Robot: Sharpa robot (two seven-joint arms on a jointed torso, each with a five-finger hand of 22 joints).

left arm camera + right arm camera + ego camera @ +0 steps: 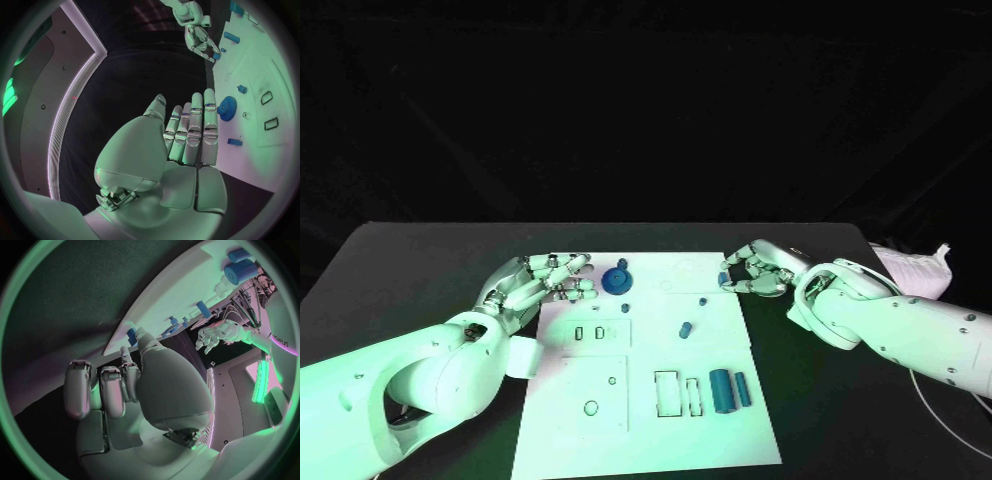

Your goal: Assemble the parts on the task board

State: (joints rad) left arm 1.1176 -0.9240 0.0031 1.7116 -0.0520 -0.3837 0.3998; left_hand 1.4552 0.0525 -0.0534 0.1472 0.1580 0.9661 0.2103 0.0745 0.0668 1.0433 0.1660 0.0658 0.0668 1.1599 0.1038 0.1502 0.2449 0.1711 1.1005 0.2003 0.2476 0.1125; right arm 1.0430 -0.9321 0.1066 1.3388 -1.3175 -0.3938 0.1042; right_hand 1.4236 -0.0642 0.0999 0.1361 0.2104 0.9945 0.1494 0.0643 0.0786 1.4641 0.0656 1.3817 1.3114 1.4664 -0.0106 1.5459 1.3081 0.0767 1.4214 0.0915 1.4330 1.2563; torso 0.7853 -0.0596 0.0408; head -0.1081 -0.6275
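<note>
I see white flat task board (646, 400) mid-table; blue round gear (616, 277) seated far-left, 2 blue cylinders (728, 390) loose near-right. Right hand (754, 272) pinches small blue part (727, 280) at far-right edge. Left hand (548, 281) fingers apart, empty. Most assembly left, I judge.

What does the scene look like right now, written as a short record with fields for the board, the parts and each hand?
board: white task board on black table
gear: blue, round, at the board's far edge
cylinders: two blue ones lying side by side, near right of board
left hand: fingers apart, holding nothing, at the board's far left edge beside the gear
right hand: pinching a small blue part at the board's far right edge
</note>
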